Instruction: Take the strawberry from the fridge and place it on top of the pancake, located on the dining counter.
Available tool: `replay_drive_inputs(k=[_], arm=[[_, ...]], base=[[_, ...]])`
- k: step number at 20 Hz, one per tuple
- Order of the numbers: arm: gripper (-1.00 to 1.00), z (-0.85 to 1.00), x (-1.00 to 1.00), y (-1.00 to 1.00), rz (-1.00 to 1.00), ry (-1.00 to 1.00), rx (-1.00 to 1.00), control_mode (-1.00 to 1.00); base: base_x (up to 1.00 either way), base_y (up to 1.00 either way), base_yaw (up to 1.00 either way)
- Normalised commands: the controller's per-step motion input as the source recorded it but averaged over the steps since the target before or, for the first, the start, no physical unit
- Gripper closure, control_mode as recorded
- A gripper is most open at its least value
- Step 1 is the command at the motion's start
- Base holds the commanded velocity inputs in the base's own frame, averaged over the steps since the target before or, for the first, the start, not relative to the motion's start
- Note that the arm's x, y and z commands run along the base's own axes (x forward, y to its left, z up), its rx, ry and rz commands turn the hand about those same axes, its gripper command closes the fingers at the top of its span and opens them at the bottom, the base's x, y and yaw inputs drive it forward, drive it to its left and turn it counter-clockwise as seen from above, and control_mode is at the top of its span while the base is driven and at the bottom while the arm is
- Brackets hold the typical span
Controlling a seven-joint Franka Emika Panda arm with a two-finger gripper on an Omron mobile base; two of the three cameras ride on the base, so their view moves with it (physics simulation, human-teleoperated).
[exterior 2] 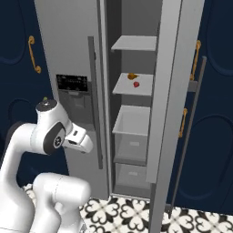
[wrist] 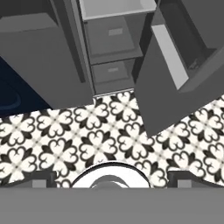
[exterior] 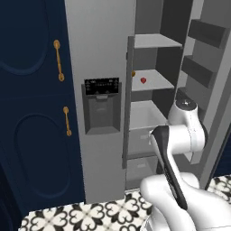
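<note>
Released and wide apart, the gripper (wrist: 112, 177) holds nothing and looks down at black-and-white patterned floor tiles (wrist: 65, 140) before the tall grey steel fridge (exterior: 101, 49). Its right door stands open; the tiny bright red strawberry (exterior: 143, 80) lies on the second shelf beside a small orange item (exterior 2: 132, 75).

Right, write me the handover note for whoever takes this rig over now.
Gripper: the fingers stand open and hold nothing; the hand points down at the black-and-white patterned floor tiles in front of the fridge.
Things: the tall grey steel fridge has its right door swung open. The tiny bright red strawberry lies on the second white shelf from the top, beside a small orange item.
Done: fridge opened.
Left: reach in, grasp the strawberry, carry it to the pancake on the dining counter and set it on top.
</note>
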Motion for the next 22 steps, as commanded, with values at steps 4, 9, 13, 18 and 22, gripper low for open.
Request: replay_drive_inputs(k=[4, 9, 13, 18, 22], arm=[[-1.00, 0.00, 0.00, 0.00, 0.00, 0.00, 0.00, 1.00], [-1.00, 0.00, 0.00, 0.00, 0.00, 0.00, 0.00, 1.00], [-1.00, 0.00, 0.00, 0.00, 0.00, 0.00, 0.00, 1.00], [-1.00, 0.00, 0.00, 0.00, 0.00, 0.00, 0.00, 1.00], [-1.00, 0.00, 0.00, 0.00, 0.00, 0.00, 0.00, 1.00]], base=[[0.67, -0.01, 0.00], [0.65, -0.08, 0.00], [0.72, 0.00, -0.09], [0.46, -0.10, -0.09], [0.07, -0.48, -0.01]])
